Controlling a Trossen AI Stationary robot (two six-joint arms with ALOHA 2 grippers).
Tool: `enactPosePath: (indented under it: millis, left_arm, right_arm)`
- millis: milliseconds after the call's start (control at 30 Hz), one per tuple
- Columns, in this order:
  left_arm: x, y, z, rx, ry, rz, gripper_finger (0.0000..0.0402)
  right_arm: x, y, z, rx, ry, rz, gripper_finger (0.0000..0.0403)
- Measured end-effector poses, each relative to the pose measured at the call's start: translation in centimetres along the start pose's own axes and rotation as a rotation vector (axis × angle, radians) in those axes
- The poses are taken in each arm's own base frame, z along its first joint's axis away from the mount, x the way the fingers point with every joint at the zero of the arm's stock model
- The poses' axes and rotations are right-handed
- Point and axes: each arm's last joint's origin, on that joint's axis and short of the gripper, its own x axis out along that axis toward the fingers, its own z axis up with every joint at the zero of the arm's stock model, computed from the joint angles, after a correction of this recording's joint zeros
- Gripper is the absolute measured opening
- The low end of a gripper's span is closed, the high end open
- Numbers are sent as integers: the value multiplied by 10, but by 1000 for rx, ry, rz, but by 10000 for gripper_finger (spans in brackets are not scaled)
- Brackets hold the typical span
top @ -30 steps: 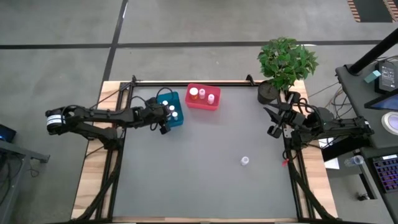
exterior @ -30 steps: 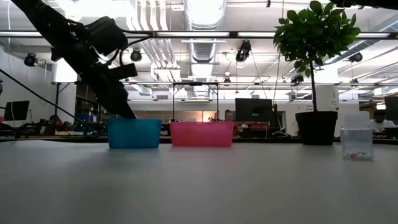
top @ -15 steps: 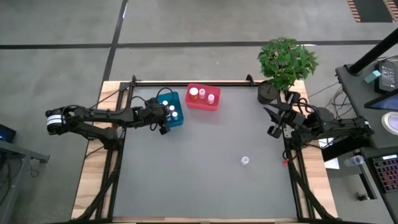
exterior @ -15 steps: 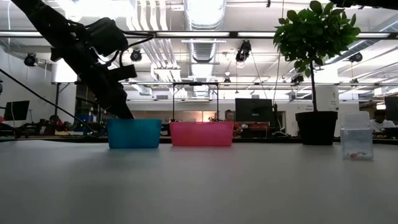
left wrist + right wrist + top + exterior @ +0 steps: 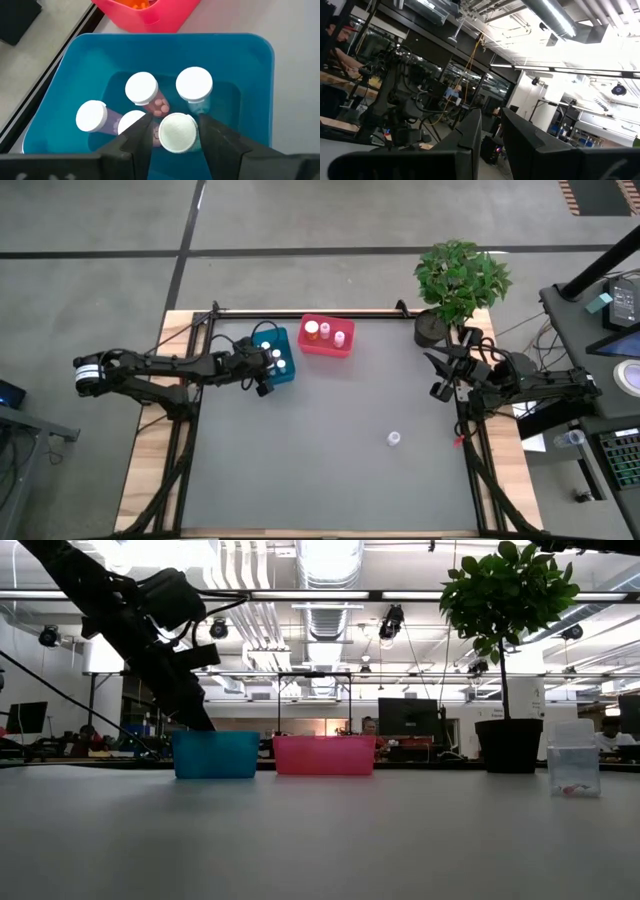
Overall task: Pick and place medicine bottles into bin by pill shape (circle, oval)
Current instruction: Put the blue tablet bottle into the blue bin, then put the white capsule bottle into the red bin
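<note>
The left claw (image 5: 175, 137) hangs over the blue bin (image 5: 250, 75), fingers slightly apart around a white-capped bottle (image 5: 176, 132) directly below, standing cap-up among four others.

Nine bottles (image 5: 142, 89), two bins (image 5: 326, 346), one plant (image 5: 460, 278).

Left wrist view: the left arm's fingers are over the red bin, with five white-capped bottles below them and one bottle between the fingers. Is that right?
Not quite. The bin under the left gripper is the blue bin, not the red one; the red bin sits beyond it. The left wrist view shows this. The five white-capped bottles and the one between the fingers are as you say.
</note>
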Motion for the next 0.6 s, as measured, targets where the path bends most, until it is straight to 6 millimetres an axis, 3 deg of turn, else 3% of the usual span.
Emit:
enactPosePath:
  millis: [600]
  left_arm:
    - [-16, 6, 9, -20, -2, 3, 141]
  right_arm:
    - [0, 0, 0, 8, 4, 2, 66]
